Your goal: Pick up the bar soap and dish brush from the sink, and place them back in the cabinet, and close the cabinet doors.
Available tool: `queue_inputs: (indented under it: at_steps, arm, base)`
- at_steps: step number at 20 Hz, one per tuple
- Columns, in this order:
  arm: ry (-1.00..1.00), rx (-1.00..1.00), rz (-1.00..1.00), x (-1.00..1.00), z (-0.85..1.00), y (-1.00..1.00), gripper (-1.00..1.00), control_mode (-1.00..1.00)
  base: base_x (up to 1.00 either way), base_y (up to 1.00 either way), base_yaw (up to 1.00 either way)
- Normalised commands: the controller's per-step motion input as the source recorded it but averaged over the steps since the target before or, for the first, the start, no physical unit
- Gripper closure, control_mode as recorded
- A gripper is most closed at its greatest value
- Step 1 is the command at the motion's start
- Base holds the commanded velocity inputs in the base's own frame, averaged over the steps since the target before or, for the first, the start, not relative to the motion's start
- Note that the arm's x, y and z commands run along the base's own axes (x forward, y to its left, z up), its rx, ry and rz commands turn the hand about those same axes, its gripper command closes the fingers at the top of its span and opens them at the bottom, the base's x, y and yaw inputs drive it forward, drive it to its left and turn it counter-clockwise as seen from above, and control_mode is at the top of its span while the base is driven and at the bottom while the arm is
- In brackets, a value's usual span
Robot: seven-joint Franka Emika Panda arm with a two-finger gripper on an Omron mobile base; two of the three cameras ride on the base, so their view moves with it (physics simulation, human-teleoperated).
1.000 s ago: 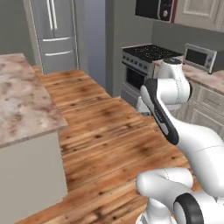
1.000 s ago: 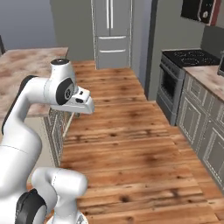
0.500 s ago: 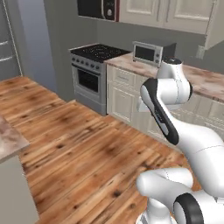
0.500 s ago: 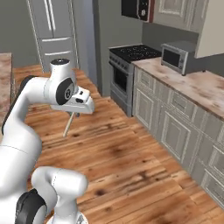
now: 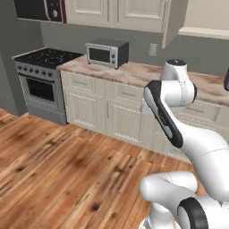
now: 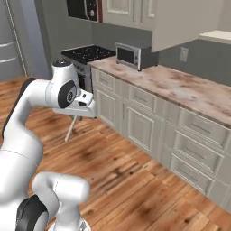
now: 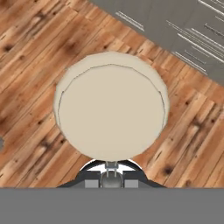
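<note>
My gripper (image 6: 77,115) hangs from the arm over the wooden floor and is shut on the dish brush. The brush's thin pale handle (image 6: 70,130) slants down from the hand toward the floor. In the hand view its round cream head (image 7: 111,107) sits right above my gripper (image 7: 110,176) and hides part of the floor. Cream wall cabinets (image 5: 134,12) run above the counter. A plain cream panel (image 6: 180,22) stands out from them; I cannot tell whether it is an open cabinet door. The bar soap and the sink are out of view.
A long speckled counter (image 6: 189,90) on cream drawers and doors runs along the wall. On it stands a silver toaster oven (image 5: 106,53). A stove (image 5: 42,85) stands at the counter's left end, under a microwave (image 5: 42,9). Wooden floor (image 5: 67,174) lies open in front.
The whole picture has swung: the base has turned away from the fridge and island toward the stove and the counter. The arm keeps its pose, still holding the brush.
</note>
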Motion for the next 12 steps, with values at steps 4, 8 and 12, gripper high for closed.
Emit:
queue_inputs:
  at_steps: [4,8,12]
  arm:
    - [0.00,0.00,0.00,0.00,0.00,0.00,1.00,1.00]
    - [0.00,0.00,0.00,0.00,0.00,0.00,1.00,1.00]
    - [0.00,0.00,0.00,0.00,0.00,0.00,1.00,1.00]
  base:
    - [0.33,0.00,-0.46]
    - [0.32,0.00,-0.45]
    - [0.28,0.00,-0.44]
